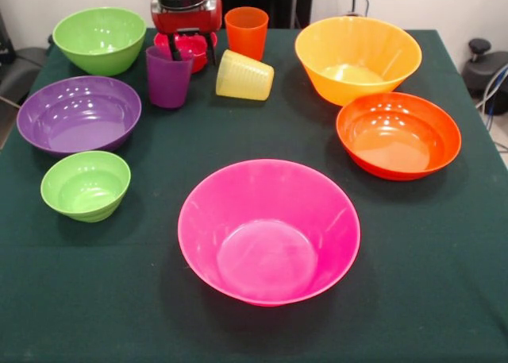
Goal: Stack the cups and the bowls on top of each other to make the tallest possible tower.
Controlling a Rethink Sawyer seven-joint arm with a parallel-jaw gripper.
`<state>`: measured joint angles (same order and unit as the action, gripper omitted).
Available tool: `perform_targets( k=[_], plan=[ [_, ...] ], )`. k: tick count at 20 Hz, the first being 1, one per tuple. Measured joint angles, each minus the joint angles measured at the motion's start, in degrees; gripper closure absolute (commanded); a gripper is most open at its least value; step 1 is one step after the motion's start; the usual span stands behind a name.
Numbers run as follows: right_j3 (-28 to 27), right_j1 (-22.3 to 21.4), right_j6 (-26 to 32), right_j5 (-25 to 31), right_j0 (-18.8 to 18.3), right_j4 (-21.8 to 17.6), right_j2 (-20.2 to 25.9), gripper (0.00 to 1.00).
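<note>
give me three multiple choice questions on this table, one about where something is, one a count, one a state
1. Where is the gripper?
A. over the large pink bowl
B. at the purple cup beside the small red bowl
C. inside the orange-red bowl

2. How many cups are on the table?
A. two
B. three
C. five

3. How does the yellow cup lie?
A. upright
B. tipped on its side
C. nested in the orange cup

Answers:
1 B, its fingers come down at the rim of the purple cup, in front of the small red bowl.
2 B, purple, yellow and orange.
3 B, the yellow cup lies on its side on the cloth, apart from the others.
</note>
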<state>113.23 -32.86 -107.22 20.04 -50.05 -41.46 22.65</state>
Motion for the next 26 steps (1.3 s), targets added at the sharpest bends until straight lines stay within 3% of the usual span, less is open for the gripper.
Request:
perform_targets(
  k=[26],
  plan=[
    [-4.09,0.71,0.0,0.0,0.1,-0.01,-0.04,0.0]
  ],
)
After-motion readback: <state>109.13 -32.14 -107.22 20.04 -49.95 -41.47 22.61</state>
